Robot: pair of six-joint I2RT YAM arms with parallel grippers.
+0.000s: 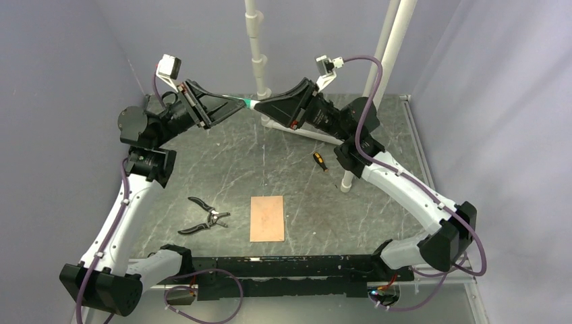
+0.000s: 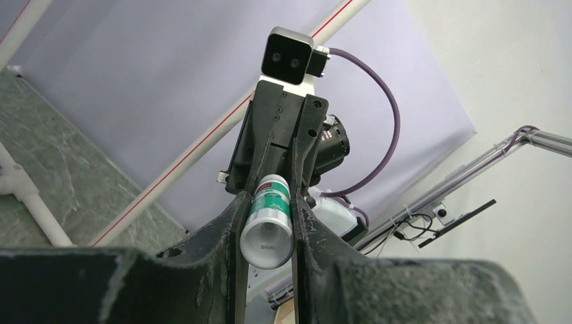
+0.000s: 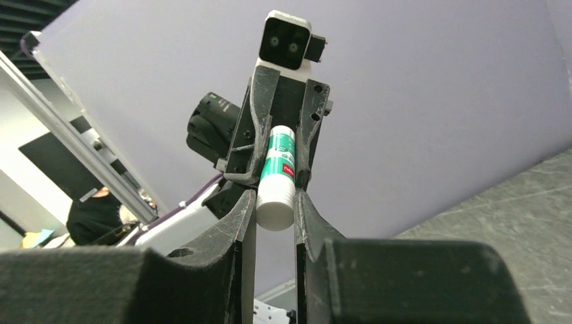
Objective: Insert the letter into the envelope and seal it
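One pinkish-tan paper rectangle (image 1: 267,218) lies flat on the table near the front middle. It has faint marks on it and no open flap shows, so I cannot tell whether it is the letter or the envelope. No second paper piece is in view. Both grippers are raised at the back and face each other tip to tip. They share a green-and-white glue stick (image 1: 250,102). My left gripper (image 2: 268,229) is shut on its hollow base end (image 2: 270,216). My right gripper (image 3: 275,209) is shut on its white cap end (image 3: 276,202).
Black-handled pliers (image 1: 204,216) lie left of the paper. A small orange-and-black screwdriver (image 1: 320,160) lies at the middle right. White pipes (image 1: 257,54) stand at the back, and another pipe post (image 1: 347,177) stands beside the right arm. Pale lavender walls close in both sides.
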